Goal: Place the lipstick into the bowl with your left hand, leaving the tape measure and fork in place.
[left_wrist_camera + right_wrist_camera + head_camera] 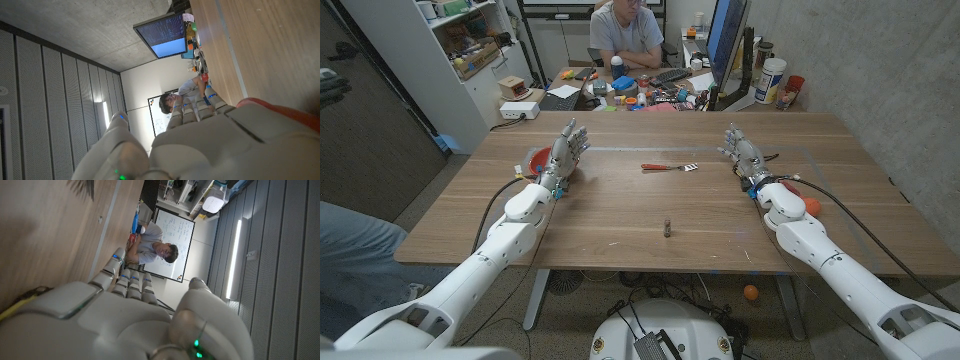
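The left hand (566,152) waits at the table's (620,215) left side, fingers spread and holding nothing, just over the red bowl (536,160), which it partly hides. To do this step well, I judge it should travel right and toward the near edge, where the lipstick (667,227) — small and dark — sits alone, well apart from everything else. A light pinch suits so small a thing; it may roll or tip if nudged. The fork (665,167) lies farther back at mid-table, off that path if the arm keeps low and near. The right hand (744,152) is open too, fingers apart — best left idle. An orange object (811,206), possibly the tape measure, peeks beside the right forearm.
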Controlling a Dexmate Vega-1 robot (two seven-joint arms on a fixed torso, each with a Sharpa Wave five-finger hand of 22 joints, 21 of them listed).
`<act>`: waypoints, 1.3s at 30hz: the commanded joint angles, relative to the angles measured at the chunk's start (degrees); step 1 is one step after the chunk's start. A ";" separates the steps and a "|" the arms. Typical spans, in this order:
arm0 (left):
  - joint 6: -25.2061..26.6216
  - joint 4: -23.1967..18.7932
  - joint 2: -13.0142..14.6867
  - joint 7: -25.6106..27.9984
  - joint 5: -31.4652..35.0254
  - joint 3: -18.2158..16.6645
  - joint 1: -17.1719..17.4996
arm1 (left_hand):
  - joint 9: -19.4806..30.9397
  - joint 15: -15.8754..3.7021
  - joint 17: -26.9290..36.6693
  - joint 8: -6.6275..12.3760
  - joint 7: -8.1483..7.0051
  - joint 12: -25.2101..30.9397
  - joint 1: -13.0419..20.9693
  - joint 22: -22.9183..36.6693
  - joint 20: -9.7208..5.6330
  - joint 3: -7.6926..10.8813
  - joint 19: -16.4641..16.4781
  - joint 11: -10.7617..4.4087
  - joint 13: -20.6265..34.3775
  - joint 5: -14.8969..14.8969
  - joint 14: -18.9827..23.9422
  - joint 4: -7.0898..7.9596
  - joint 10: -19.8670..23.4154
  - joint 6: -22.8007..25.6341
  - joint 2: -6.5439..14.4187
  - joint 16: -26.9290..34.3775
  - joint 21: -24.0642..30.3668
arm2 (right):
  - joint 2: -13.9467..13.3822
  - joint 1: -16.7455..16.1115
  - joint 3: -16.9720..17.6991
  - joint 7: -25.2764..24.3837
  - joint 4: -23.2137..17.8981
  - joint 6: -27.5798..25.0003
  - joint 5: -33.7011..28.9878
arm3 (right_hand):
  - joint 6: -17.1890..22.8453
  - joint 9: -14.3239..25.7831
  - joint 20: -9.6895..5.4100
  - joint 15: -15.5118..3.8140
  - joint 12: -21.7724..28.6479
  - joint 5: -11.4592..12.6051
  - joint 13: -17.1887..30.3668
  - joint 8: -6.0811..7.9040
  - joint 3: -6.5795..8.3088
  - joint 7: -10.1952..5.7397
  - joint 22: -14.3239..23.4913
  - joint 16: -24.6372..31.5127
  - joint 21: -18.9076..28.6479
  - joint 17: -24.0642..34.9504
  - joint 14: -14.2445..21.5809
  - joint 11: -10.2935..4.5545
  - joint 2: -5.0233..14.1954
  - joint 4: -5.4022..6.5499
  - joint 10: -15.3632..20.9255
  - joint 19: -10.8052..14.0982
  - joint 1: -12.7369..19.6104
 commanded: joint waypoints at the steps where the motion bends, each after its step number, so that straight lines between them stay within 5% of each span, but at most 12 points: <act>1: -1.12 3.47 2.07 -7.27 -1.93 -1.04 -1.67 | 0.19 0.54 0.07 0.41 0.21 0.27 0.72 0.17 -0.08 0.43 -0.41 0.42 0.09 0.24 0.05 0.02 0.23 0.18 0.12 0.32 0.15 | 0.78 -3.00 -1.08 -11.25 -8.42 -3.39 -5.42 | 0.48 0.15 0.05 0.41 0.17 0.29 0.02 0.29 0.32 -0.03 0.29 0.30 0.03 0.02 0.12 0.50 0.19 -0.01 0.06 0.26 0.30; 10: 2.02 5.99 -0.16 -8.16 1.99 3.56 -7.90 | 0.23 0.55 -0.01 0.59 0.22 0.30 2.55 0.17 -0.05 1.33 -0.04 0.50 0.04 0.17 0.84 -1.01 1.07 0.57 1.16 0.55 -0.59 | -0.77 -2.87 0.36 -9.19 -7.47 -3.45 -3.68 | 0.58 0.15 0.12 0.42 -0.01 0.26 -0.07 0.28 0.23 -0.09 0.29 0.27 -0.25 -0.13 0.09 0.43 0.17 -0.01 0.13 0.21 0.15; 21: 6.36 2.53 1.45 -11.45 13.24 11.89 -16.18 | 0.48 1.91 -0.06 0.87 0.57 0.40 11.28 0.30 2.34 5.33 0.60 1.49 0.44 -1.11 2.05 -6.14 2.98 0.59 4.71 0.54 -3.33 | -2.22 -4.29 3.80 -8.23 -6.40 0.12 -1.73 | 0.90 0.15 0.10 0.27 -0.14 0.23 -0.20 0.33 0.13 -0.36 0.30 0.40 -0.63 -0.41 0.50 0.49 0.18 -0.06 0.63 0.35 -0.01; 27: 8.74 -3.06 3.95 -11.42 16.44 13.62 -15.77 | 0.72 2.75 0.00 1.70 0.78 0.83 15.80 0.38 2.73 7.23 0.83 1.62 1.08 -0.91 2.05 -7.88 3.83 2.34 5.99 0.42 -4.58 | -2.28 -3.59 4.23 -6.88 -5.03 0.86 -0.92 | 1.00 0.15 0.17 0.43 -0.22 0.22 -0.26 0.32 0.07 -0.42 0.30 0.48 -0.86 -0.54 0.75 0.54 0.19 -0.06 0.84 0.33 -0.12; 39: 14.05 -12.28 11.20 -11.42 17.67 13.16 -11.04 | 0.87 3.50 0.03 1.55 1.51 0.85 19.25 0.41 3.42 8.53 0.74 2.24 1.58 -0.53 1.65 -8.40 3.49 1.82 6.53 0.25 -5.67 | -0.71 -0.27 3.16 -4.62 -1.12 2.22 -0.91 | 1.10 0.16 0.36 0.60 -0.48 0.19 -0.36 0.27 -0.04 -0.63 0.31 0.44 -1.47 -0.82 0.77 0.64 0.24 -0.08 1.05 0.00 -0.33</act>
